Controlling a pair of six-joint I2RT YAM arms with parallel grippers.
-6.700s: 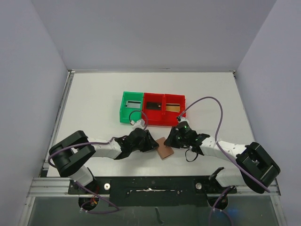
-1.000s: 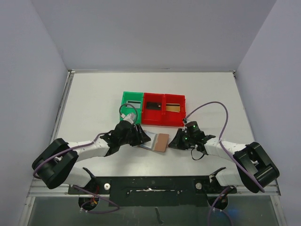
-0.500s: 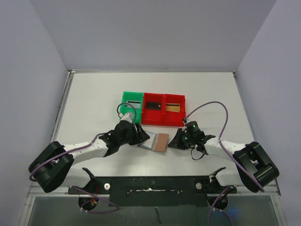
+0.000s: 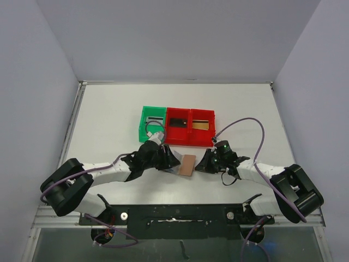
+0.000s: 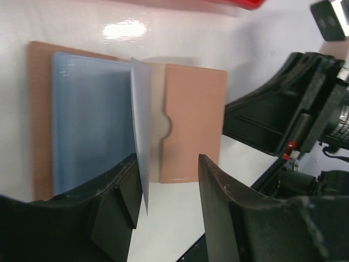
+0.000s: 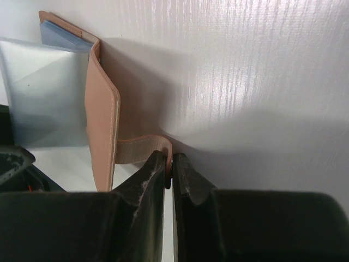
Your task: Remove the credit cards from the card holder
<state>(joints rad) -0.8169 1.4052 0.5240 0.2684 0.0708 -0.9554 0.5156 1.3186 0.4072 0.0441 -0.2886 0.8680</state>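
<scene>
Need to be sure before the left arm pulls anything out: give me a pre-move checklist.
1. Holder open: ok.
2. Right fingers shut on tab: ok.
3. Clear sleeve standing between left fingers: ok.
4. Left fingers clamped on sleeve: not ok, they are open.
5. Card inside that sleeve: cannot tell.

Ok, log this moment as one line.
card holder: lying open | right claw: shut on closing tab | left claw: open around clear sleeve
</scene>
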